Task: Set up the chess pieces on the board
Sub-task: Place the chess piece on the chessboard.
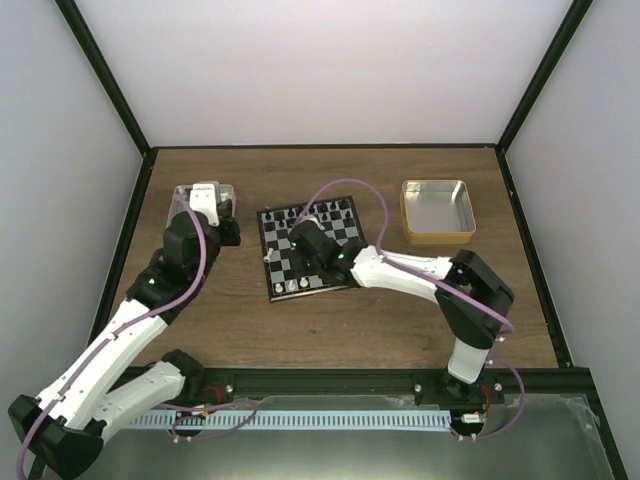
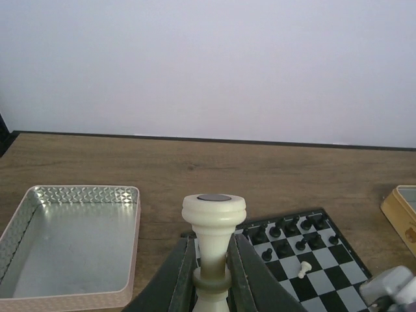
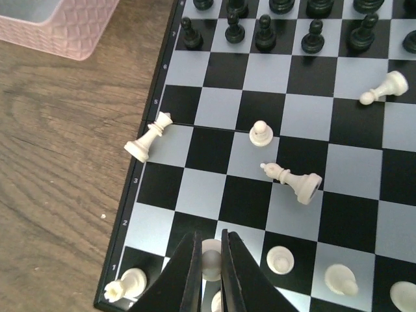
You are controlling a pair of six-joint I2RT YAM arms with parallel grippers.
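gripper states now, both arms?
Left gripper: closed on an upside-down white chess piece.
Right gripper: closed on a second white piece standing on the board.

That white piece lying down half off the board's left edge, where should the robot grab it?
Pinch the fallen piece across its thin waist, coming straight down from above. It lies flat, with its wide base out over the board edge and its crown pointing inward. So squeeze across its length, not along it.
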